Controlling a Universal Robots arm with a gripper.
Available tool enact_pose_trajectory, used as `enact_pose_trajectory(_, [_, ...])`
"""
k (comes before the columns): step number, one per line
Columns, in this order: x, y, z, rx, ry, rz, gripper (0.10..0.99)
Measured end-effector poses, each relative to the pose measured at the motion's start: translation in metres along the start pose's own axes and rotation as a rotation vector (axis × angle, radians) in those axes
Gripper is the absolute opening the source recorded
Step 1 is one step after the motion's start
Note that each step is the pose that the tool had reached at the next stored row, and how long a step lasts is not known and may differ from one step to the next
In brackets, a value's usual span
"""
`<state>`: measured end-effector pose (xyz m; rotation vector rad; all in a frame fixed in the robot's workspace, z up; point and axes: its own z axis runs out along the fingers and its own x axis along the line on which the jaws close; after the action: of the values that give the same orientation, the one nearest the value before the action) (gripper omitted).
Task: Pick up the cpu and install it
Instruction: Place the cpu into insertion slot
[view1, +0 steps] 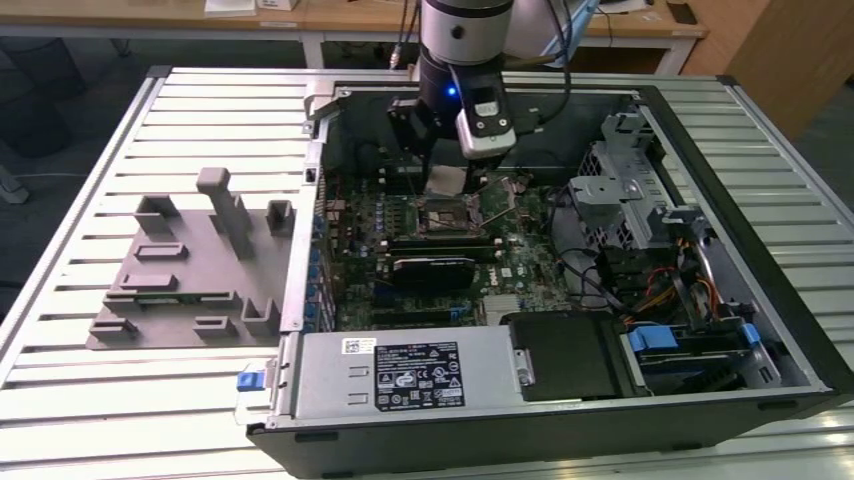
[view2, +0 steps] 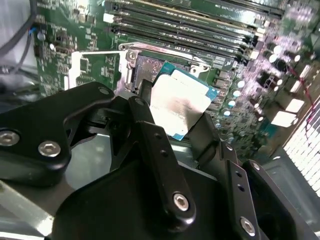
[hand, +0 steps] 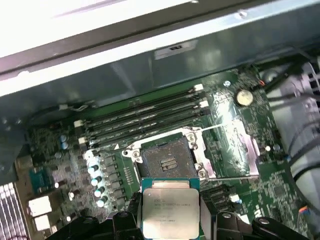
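The cpu (hand: 168, 206) is a flat square chip with a silvery top and a greenish rim, and my gripper (hand: 170, 212) is shut on it. Both wrist views show it held by its edges between the black fingers (view2: 150, 127), the second with the cpu (view2: 181, 103) tilted above the board. The open socket (hand: 167, 159) with its metal frame lies just ahead of the chip, apart from it. In the exterior view my gripper (view1: 447, 180) hangs inside the open computer case, a little behind the socket (view1: 438, 216).
Memory slots (hand: 145, 117) run along the far side of the socket. A grey slotted holder block (view1: 187, 265) stands on the slatted table at the exterior view's left. Drive cages and cables (view1: 627, 215) crowd the case's right side; a power supply (view1: 400, 372) sits at its front.
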<state>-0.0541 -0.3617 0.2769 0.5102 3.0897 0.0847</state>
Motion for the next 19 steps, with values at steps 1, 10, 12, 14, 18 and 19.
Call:
enact_pose_trajectory(1, [0.0000,0.0000,0.0000,0.000,-0.0010,0.018,0.541])
enact_pose_trajectory(10, [0.0000,0.0000,0.0000,0.003,-0.0104,0.166,0.541])
enact_pose_trajectory(12, [0.0000,0.0000,0.0001,0.005,-0.0126,0.195,0.541])
enact_pose_trajectory(14, [0.0000,0.0000,0.0000,0.006,-0.0146,0.224,0.541])
enact_pose_trajectory(18, [0.0000,0.0000,0.0001,0.008,-0.0187,0.286,0.541])
enact_pose_trajectory(19, [0.0000,0.0000,0.0001,0.008,-0.0197,0.303,0.541])
